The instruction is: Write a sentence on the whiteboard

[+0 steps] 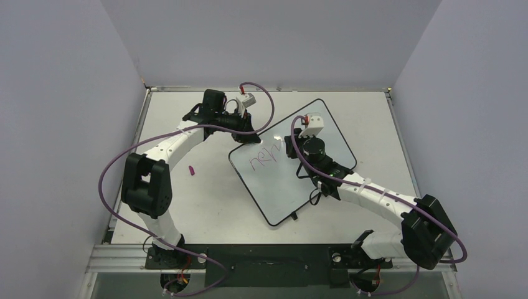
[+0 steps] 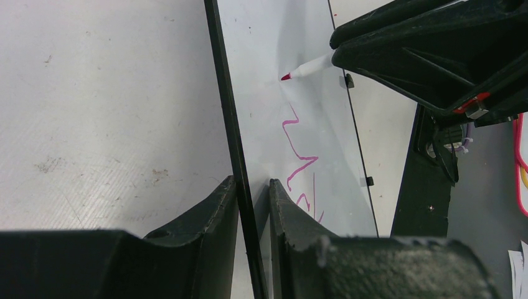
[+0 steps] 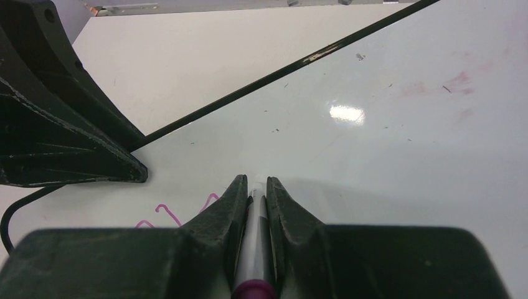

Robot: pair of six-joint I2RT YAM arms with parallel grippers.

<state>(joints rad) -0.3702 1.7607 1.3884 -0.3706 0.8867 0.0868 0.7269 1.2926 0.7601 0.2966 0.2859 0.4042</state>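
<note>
White scuffed table [image 1: 205, 205], grey walls [image 1: 62, 93] around. Whiteboard [image 1: 277, 193] held up at a tilt, angled, centre-right. Left gripper [image 2: 252, 190] clamped on its frame edge. Right gripper [image 3: 255, 187] clenched on marker [image 3: 254, 249], tip near pink sentence [image 1: 261, 163].

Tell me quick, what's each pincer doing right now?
Left pincer: closed on the edge of the whiteboard.
Right pincer: closed, holding the marker.

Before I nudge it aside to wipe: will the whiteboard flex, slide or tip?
Probably stiff: the whiteboard looks flat with a straight frame. Likely slides easily on the smooth table; the left gripper pinches its edge. Held up at a tilt, it could tip if let go.
</note>
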